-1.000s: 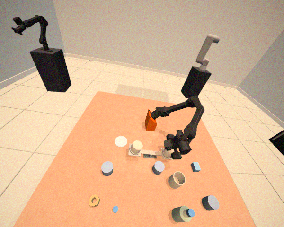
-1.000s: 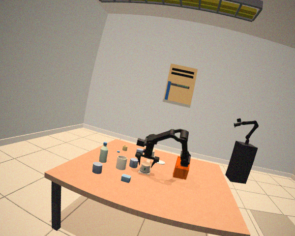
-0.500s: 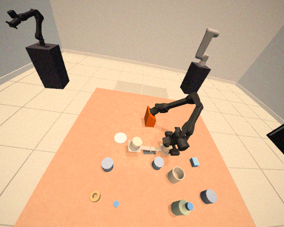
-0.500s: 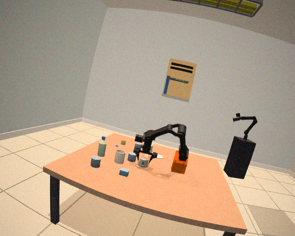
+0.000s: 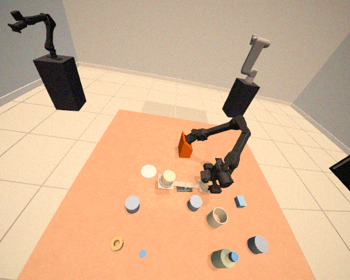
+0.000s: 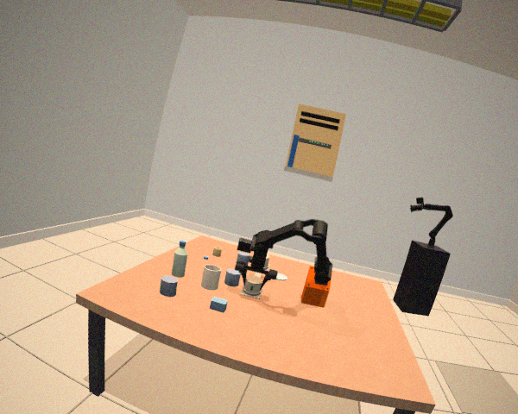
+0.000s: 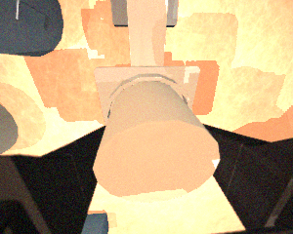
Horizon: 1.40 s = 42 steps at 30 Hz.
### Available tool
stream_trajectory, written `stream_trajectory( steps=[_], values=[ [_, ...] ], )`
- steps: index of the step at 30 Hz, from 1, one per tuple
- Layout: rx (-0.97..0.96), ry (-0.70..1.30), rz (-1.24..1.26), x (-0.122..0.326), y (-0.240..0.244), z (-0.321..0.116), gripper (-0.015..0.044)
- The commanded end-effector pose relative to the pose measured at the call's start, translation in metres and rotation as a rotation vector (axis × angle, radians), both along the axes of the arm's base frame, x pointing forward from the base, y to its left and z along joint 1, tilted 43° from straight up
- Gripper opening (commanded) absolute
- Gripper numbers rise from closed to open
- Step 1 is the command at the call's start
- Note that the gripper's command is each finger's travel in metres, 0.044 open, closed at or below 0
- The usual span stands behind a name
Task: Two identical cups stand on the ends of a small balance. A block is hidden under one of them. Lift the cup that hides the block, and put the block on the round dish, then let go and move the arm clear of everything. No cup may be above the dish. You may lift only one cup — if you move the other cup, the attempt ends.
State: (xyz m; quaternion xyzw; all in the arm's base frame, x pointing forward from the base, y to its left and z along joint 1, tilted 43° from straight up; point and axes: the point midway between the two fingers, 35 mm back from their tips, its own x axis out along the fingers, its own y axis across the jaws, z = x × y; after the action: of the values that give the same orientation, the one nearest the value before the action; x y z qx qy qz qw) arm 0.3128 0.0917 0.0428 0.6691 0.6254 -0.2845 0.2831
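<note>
My gripper point(image 5: 209, 183) point(image 6: 255, 283) point(image 7: 149, 128) is shut on one beige cup point(image 5: 204, 186) point(image 6: 251, 287) point(image 7: 153, 168), with a finger on either side. This cup is upright, over the near pan in the wrist view; no gap beneath it shows. The other cup point(image 5: 168, 177) point(image 6: 266, 262) stands on the opposite end of the balance point(image 5: 189, 185) point(image 7: 146, 44). Which end is lower is hard to tell. The white round dish point(image 5: 148, 171) point(image 6: 281, 277) lies beyond that other cup, with nothing on it. No hidden block shows.
A blue-grey cylinder point(image 5: 195, 202) point(image 6: 231, 277) and an open beige mug point(image 5: 214, 219) point(image 6: 211, 278) stand near the balance. A light blue block point(image 5: 240, 201) point(image 6: 218, 304) point(image 7: 95, 224) lies nearby. A bottle point(image 5: 221, 258) point(image 6: 179, 262) stands farther off. The orange arm base point(image 5: 185, 149) point(image 6: 315, 291) is behind.
</note>
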Motion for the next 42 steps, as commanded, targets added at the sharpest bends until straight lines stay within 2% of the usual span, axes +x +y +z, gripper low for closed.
stream_trajectory(
  steps=[1,8,42],
  values=[
    [0.003,0.004,-0.003,0.000,-0.001,0.001,0.0175],
    [0.000,0.004,-0.003,0.002,-0.007,0.006,0.0000],
    [-0.008,0.005,-0.004,0.005,-0.037,0.035,0.0000]
  ],
)
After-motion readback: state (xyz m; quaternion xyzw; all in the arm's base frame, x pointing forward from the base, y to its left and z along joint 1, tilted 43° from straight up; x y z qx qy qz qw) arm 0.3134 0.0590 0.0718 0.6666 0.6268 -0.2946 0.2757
